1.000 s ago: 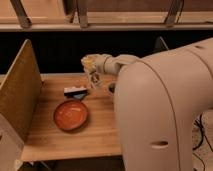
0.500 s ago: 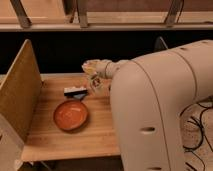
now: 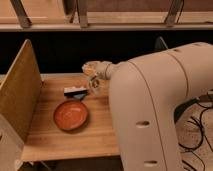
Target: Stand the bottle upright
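The small whitish bottle [image 3: 95, 84] sits at the end of my arm, over the back middle of the wooden table [image 3: 75, 142], just right of the flat dark-and-white block [image 3: 75, 91]. My gripper [image 3: 93, 76] reaches in from the right and is shut on the bottle, which looks roughly upright with its lower end well above the tabletop. The arm's big white body hides the table's right part.
An orange plate [image 3: 71, 115] lies in front of the block, near the table's middle. A tall cork-coloured panel [image 3: 20, 90] walls the left side. A dark gap and a railing run behind the table.
The gripper has come down with the bottle, towards the tabletop beside the block. Plate and block have not moved.
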Robot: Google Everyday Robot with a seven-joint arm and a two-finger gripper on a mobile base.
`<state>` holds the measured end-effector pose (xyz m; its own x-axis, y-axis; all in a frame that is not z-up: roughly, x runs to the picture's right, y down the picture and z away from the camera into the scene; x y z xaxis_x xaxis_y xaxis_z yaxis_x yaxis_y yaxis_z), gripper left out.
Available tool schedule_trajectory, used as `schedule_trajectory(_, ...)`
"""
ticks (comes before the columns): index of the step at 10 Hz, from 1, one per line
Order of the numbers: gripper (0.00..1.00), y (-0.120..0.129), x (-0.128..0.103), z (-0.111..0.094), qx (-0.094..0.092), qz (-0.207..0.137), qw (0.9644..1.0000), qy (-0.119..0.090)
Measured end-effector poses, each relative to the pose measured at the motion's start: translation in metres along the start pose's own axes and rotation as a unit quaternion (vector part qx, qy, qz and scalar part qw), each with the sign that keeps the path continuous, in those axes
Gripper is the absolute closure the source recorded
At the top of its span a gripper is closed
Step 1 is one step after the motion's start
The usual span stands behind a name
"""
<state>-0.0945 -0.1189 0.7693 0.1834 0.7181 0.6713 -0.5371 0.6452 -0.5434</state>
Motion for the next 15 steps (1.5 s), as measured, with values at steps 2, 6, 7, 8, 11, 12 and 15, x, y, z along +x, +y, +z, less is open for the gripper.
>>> schedule_trajectory(2, 0.95, 0.006, 0.003, -0.001, -0.008, 0.002, 1.0000, 0.002)
schedule_trajectory(6, 0.95, 0.020, 0.032, 0.001, -0.025, 0.051, 0.9983, -0.014)
schedule_trajectory(7, 0.95, 0.024, 0.040, 0.004, -0.032, 0.058, 0.9977, -0.015)
schedule_trajectory(8, 0.95, 0.025, 0.045, 0.004, -0.036, 0.061, 0.9973, -0.018)
schedule_trajectory(11, 0.95, 0.037, 0.065, 0.010, -0.066, 0.064, 0.9953, -0.030)
schedule_trajectory(12, 0.95, 0.039, 0.075, 0.012, -0.075, 0.059, 0.9950, -0.029)
schedule_trajectory(15, 0.95, 0.037, 0.096, 0.015, -0.090, 0.037, 0.9950, -0.020)
